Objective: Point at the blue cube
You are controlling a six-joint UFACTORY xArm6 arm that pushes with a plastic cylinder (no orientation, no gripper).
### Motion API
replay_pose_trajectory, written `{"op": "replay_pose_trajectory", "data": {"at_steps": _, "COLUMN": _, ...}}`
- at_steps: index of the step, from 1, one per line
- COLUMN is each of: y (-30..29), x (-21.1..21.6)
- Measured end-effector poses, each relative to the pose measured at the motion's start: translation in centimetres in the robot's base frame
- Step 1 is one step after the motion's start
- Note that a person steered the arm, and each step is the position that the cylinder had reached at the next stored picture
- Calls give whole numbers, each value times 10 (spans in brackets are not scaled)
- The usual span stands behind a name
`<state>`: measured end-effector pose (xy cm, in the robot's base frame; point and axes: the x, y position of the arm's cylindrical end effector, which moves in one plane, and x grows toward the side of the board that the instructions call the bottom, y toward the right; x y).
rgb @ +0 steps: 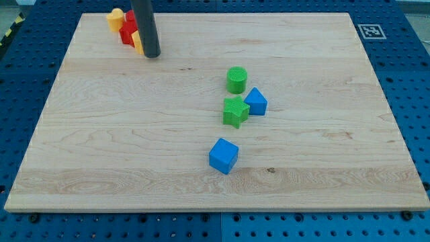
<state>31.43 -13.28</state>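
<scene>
Camera view, no jaws fitted, my tip (151,55) at top left, well apart from blue cube (224,156)

high oblique view (whole board (101,168))

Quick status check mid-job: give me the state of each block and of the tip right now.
My tip: at the view's top left, beside the red and yellow blocks, far from the blue cube.
Blue cube: alone, untouched.
Blue block: touching the green star.
Green star: flat.
Green cylinder: upright.
Red block, yellow blocks: clustered, partly hidden.
</scene>
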Motion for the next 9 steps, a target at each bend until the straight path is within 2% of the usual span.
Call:
{"op": "replay_pose_trajectory", "data": {"at_steps": 2, "y": -4, "x": -17}}
{"op": "replay_pose_trajectory", "data": {"at_steps": 3, "y": 0, "x": 12}}
{"op": "replay_pose_trajectory", "data": {"at_steps": 5, "y": 10, "x": 114}}
{"op": "replay_pose_trajectory", "data": {"at_steps": 6, "y": 37, "x": 164}}
{"op": "replay_pose_trajectory", "data": {"at_steps": 8, "y": 115, "x": 206}}
{"op": "replay_pose_trajectory", "data": {"at_steps": 9, "y": 115, "x": 206}}
